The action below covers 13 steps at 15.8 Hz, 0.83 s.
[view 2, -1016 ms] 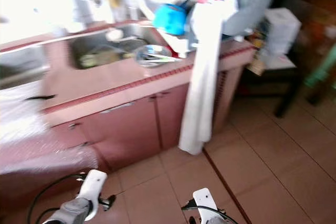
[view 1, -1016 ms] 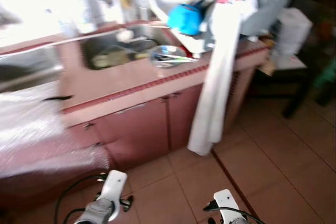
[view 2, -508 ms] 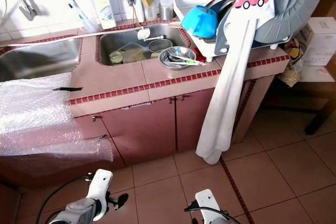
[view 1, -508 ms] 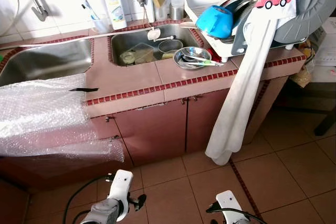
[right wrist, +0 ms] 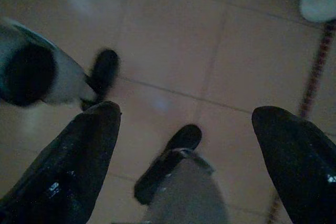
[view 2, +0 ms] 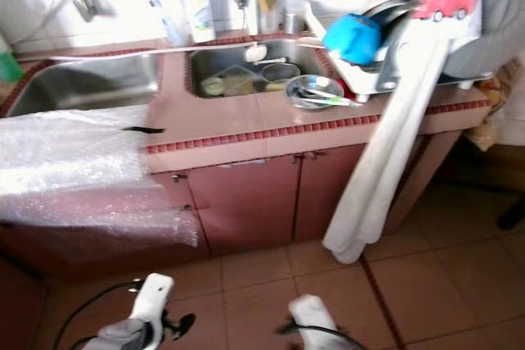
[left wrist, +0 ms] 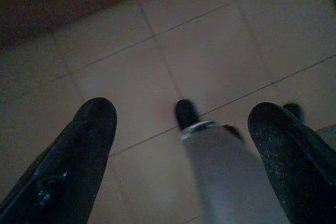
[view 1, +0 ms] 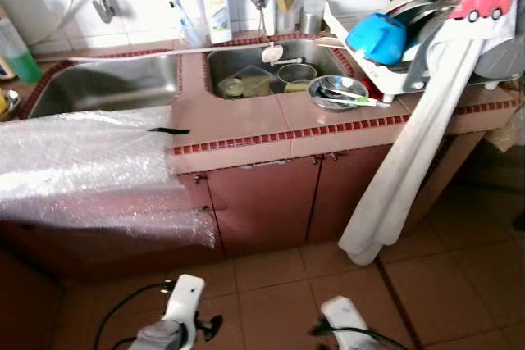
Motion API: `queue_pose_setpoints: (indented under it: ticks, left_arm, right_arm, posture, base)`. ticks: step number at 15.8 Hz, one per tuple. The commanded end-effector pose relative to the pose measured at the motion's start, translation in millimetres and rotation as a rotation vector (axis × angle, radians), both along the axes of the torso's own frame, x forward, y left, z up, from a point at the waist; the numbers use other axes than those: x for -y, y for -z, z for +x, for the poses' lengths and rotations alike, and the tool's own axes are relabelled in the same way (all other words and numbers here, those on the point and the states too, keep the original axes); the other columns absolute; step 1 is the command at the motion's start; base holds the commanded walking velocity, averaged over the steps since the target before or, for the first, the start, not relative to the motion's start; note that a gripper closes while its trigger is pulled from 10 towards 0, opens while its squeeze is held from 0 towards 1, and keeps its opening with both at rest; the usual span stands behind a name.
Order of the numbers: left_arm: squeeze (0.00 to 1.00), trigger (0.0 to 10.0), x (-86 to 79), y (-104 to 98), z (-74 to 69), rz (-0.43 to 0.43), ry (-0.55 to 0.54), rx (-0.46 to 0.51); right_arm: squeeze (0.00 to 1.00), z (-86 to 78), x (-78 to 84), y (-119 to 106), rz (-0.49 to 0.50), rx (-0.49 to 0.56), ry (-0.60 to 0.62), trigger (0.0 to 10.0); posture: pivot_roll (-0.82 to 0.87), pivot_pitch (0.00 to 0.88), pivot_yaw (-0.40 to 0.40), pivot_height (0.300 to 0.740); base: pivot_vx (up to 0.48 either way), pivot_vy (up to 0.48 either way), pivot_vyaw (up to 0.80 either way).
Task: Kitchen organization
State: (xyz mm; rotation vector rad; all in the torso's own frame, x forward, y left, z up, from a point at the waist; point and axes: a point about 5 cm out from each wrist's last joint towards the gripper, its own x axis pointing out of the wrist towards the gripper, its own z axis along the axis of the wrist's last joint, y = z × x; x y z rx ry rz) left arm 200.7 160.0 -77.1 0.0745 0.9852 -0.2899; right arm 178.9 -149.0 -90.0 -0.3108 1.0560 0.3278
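Hanging idle, my left gripper (left wrist: 181, 124) and right gripper (right wrist: 186, 119) spread their fingers above floor tiles (left wrist: 210, 51).

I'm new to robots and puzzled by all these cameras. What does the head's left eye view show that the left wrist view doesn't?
The left eye view shows the counter, two sinks, a blue bowl, bubble wrap and a hanging white cloth. The left wrist view looks along the left gripper, its fingers spread open, over tiles and a person's leg and shoe. Both show the tiled floor.
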Motion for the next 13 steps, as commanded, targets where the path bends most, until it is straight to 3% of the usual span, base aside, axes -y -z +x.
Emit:
queue_pose_setpoints:
  ticks: [1, 13]
  left_arm:
    - [0.00, 10.0, 2.3, 0.7, -0.9, 0.005, 0.014, -0.004]
    - [0.00, 10.0, 0.7, -0.3, 0.5, -0.001, 0.008, -0.001]
  right_arm:
    - [0.00, -5.5, 9.4, 2.2, -0.024, -0.017, 0.015, 10.0]
    - [0.00, -3.8, 14.6, 1.1, -0.047, -0.014, -0.019, 10.0]
  posture:
    - [0.05, 0.000, 0.086, 0.740]
    - [0.06, 0.000, 0.059, 0.740]
  base:
    - [0.000, 0.435, 0.00]
    - [0.000, 0.432, 0.00]
